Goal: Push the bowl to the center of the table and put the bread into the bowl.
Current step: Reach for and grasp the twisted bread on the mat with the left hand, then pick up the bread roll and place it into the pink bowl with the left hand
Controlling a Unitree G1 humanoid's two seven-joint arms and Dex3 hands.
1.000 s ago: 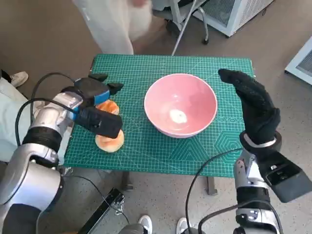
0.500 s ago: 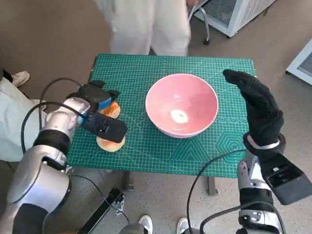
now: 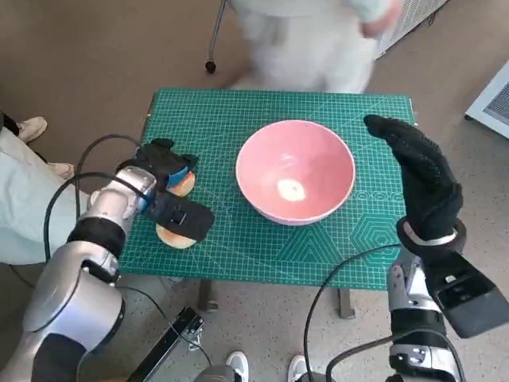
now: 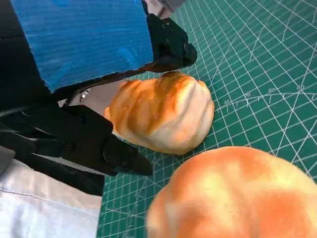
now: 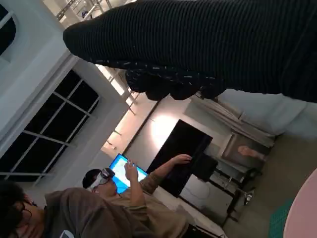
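Left hand (image 3: 163, 163) over 2 golden-brown bread rolls (image 4: 161, 116), pink bowl (image 3: 295, 171) nearby

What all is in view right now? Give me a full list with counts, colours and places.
Bowl: one, pink, near the middle of the mat, nothing inside.
Bread rolls: two, golden-brown, at the mat's left edge; one beside the left hand's fingers, the other partly under its wrist.
Cutting mat: one, green with a grid, covering the table.
White cabinets: on the floor, upper right.
People: one in pale clothes behind the table; others in the right wrist view.
Left hand: black, blue-taped, at the bread; grip unclear.
Right hand: black glove, raised flat right of the bowl, holding nothing.
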